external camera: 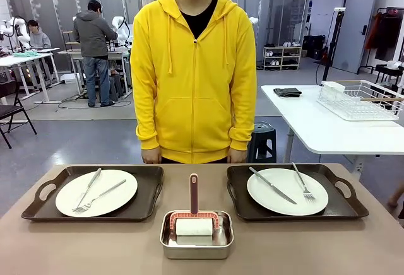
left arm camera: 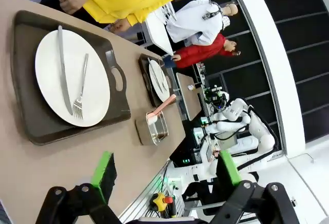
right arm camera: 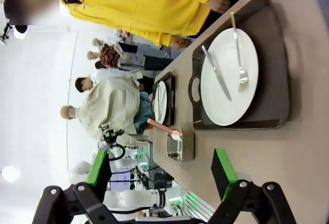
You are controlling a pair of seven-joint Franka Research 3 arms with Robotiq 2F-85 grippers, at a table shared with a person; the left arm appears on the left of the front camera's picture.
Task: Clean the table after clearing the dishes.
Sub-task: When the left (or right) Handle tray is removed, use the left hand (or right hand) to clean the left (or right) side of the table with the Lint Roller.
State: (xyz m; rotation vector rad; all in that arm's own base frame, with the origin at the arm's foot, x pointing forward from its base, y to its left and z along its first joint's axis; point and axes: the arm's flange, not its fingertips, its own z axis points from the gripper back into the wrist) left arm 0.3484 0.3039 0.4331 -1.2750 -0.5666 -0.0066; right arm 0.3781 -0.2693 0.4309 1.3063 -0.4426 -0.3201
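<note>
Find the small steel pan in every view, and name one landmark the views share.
Front view: steel pan bottom centre.
Left wrist view: steel pan mid-frame, just beyond the left tray.
Right wrist view: steel pan centre, left of the right tray.
Shared landmark: the yellow hoodie.

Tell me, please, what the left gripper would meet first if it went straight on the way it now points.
Likely the small steel pan holding the brush, lying ahead between the open left gripper's fingers near the table's edge; depth is unclear, so it may pass over.
</note>
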